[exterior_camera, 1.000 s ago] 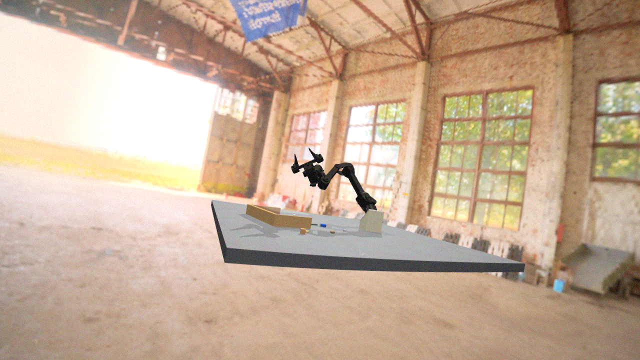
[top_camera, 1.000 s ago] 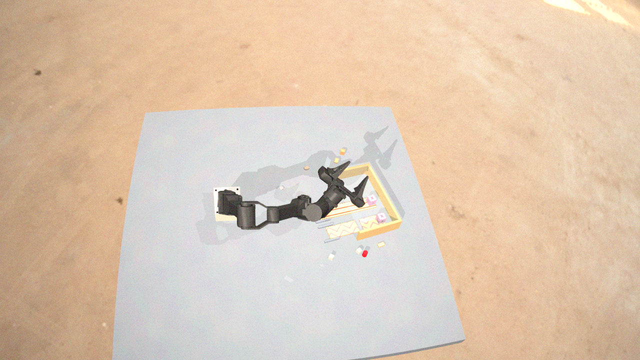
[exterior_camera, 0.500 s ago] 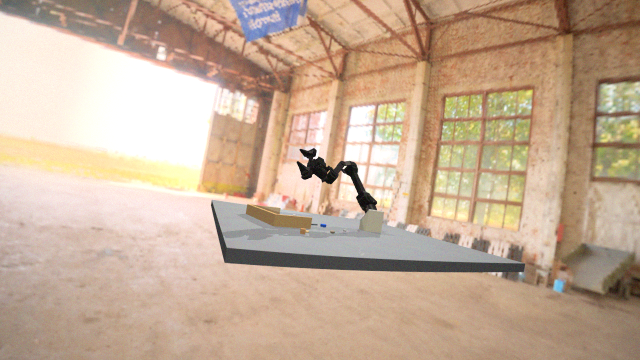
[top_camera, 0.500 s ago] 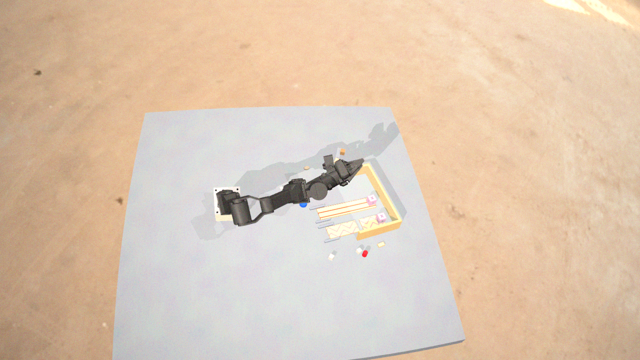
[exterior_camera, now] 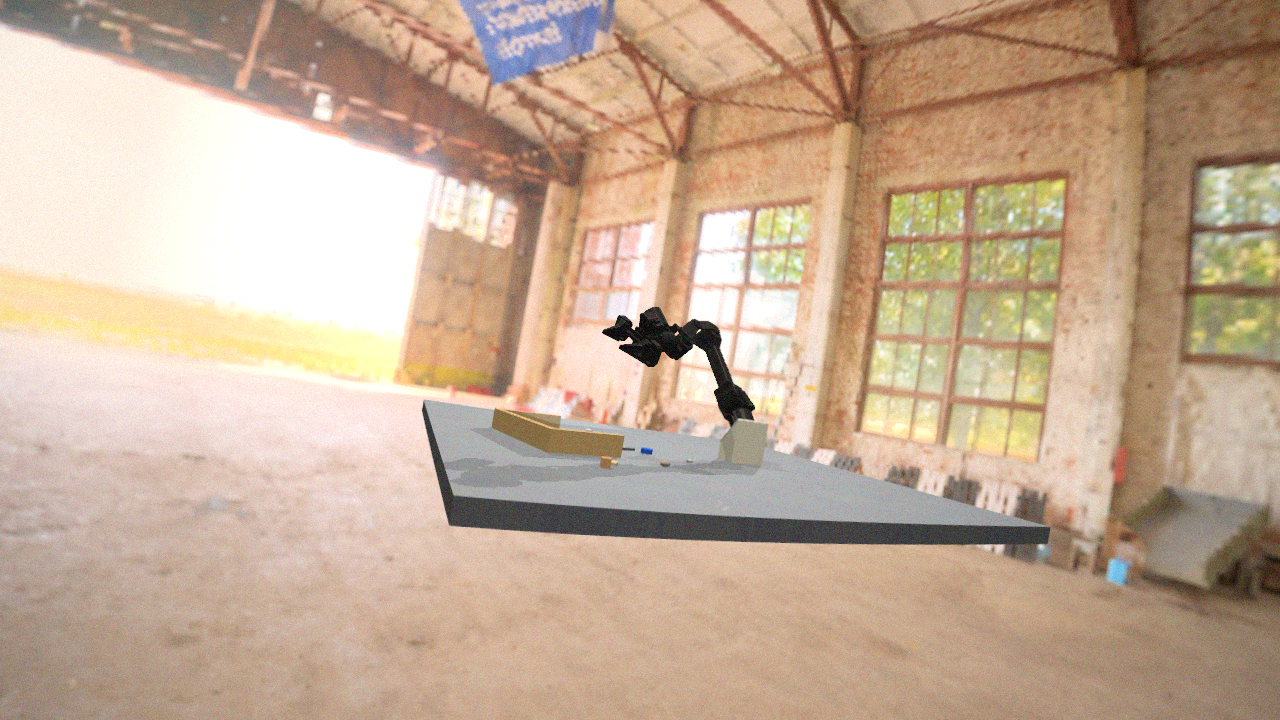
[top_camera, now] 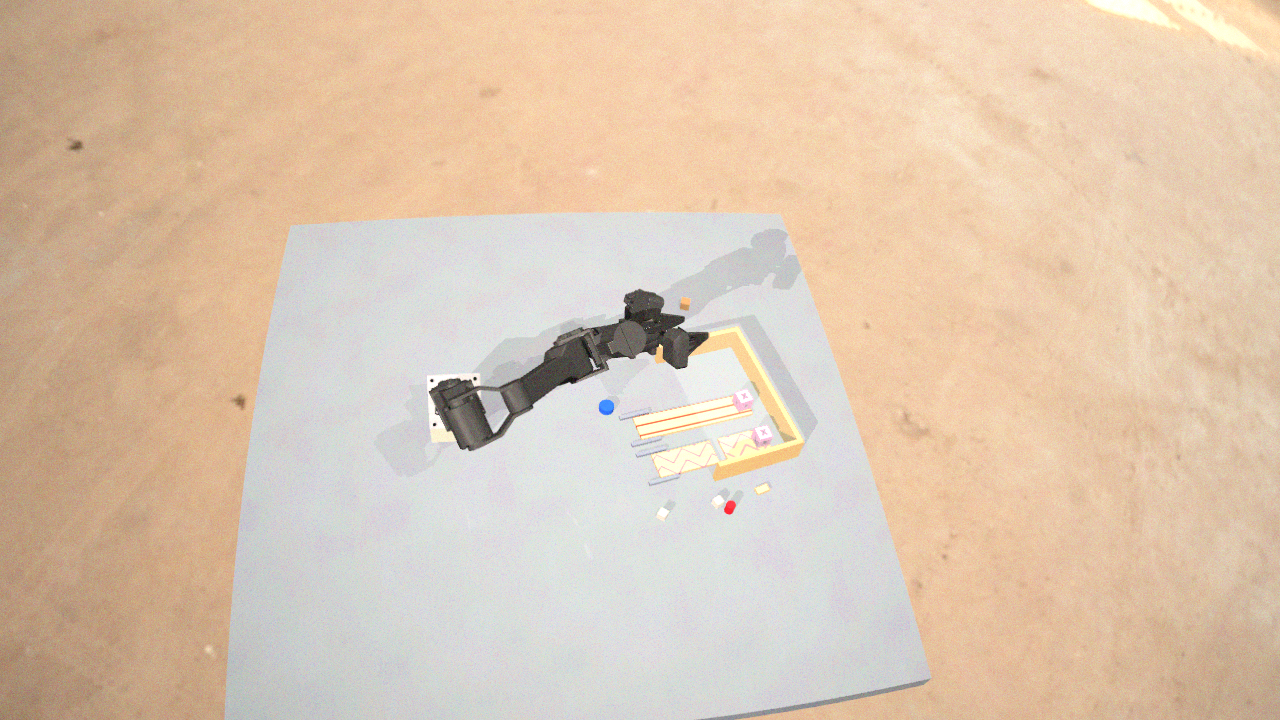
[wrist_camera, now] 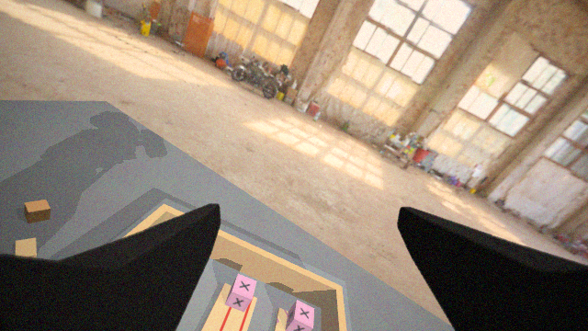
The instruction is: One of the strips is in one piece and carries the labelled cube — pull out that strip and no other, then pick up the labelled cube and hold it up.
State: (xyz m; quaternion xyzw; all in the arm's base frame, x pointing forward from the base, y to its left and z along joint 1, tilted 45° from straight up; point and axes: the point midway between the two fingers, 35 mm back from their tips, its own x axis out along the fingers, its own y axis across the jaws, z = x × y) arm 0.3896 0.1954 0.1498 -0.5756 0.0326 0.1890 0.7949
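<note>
A cream strip with straight red lines looks in one piece; a pink cube marked X sits on its far end. Beside it, a zigzag strip is in two pieces with a gap between them. A second pink cube marked X sits at the far end of its far piece. My gripper is open and empty, high above the table near the walled frame's upper side. The near ends of the strips are outside the wrist view.
A tan three-sided wall surrounds the strips' far ends. Low grey rails flank their near ends. A blue disc, an orange block, a red cylinder and small pale blocks lie around.
</note>
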